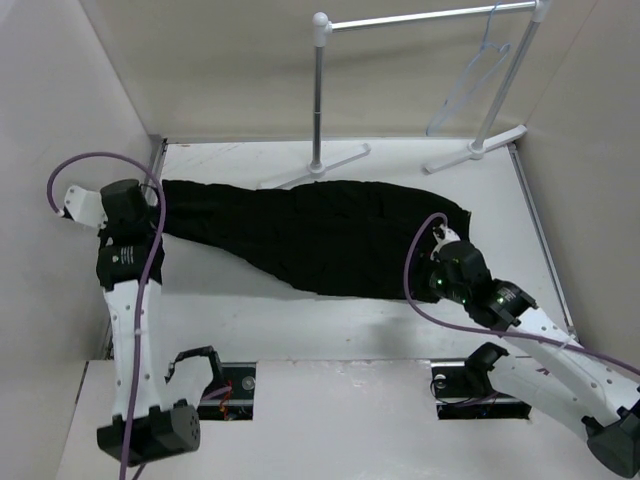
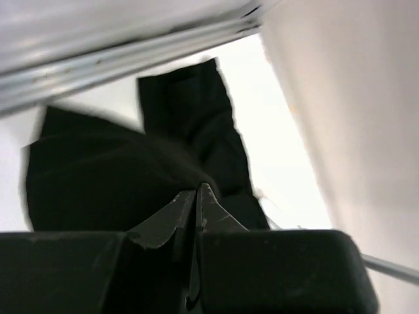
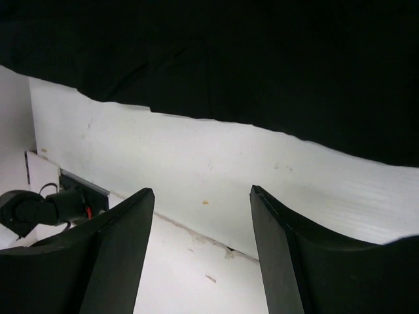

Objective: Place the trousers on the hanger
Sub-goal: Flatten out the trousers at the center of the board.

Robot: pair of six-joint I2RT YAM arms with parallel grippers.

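Note:
The black trousers [image 1: 320,235] stretch across the table, from the far left to the right, with their left end lifted off it. My left gripper [image 1: 150,215] is at their left end. In the left wrist view its jaws are shut [image 2: 198,188], with the cloth [image 2: 98,176] drawn up in a ridge to the tips. My right gripper [image 1: 438,262] is at the trousers' right end. It stands open [image 3: 201,193] over bare table just short of the cloth's near edge [image 3: 262,59], with nothing between its fingers. The pale hanger [image 1: 475,85] hangs from the rack at the back right.
A white tube garment rack [image 1: 420,18] stands at the back on two splayed feet [image 1: 320,165], close behind the trousers. Walls close in the left, right and back sides. A seam and cable openings [image 1: 235,385] run along the table's near edge.

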